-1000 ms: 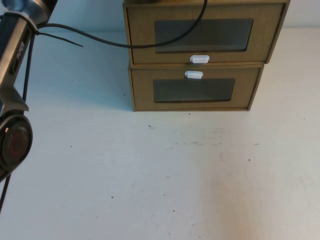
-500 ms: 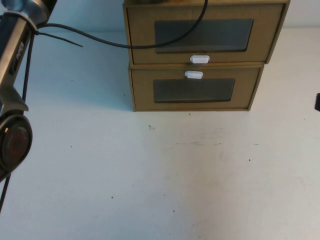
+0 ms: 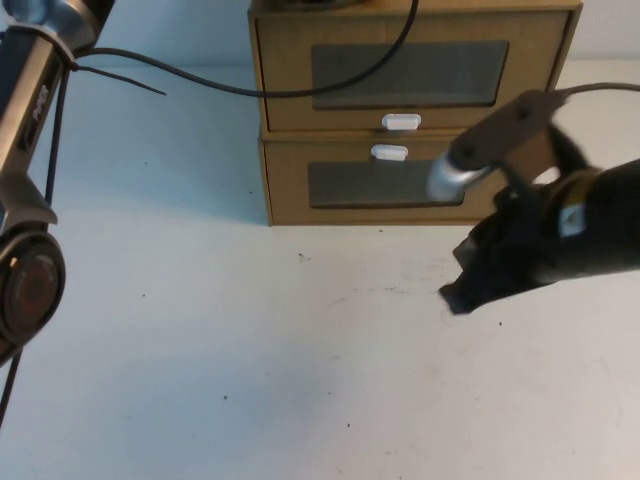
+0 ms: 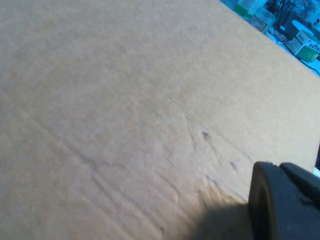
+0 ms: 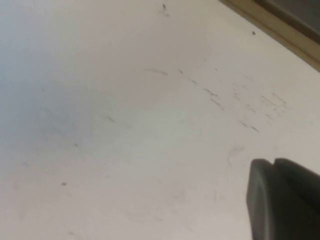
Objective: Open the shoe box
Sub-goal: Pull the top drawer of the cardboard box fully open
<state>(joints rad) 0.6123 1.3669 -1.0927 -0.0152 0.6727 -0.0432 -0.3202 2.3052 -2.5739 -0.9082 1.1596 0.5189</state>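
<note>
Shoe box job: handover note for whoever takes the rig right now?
Right claw: shut, empty, over the table in front of the lower box, near its right end and not touching it.
Left claw: close over plain cardboard in its wrist view, out of the high view.
Boxes: upper box stacked on the lower box, both drawers closed, upper handle and lower handle untouched.
Done: nothing opened.
Left: get a handle, pull the drawer out.

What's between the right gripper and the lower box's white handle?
Nothing visible. The shut right gripper hangs over the table before the lower box, whose handle shows unblocked. The left gripper is close over plain cardboard.
</note>
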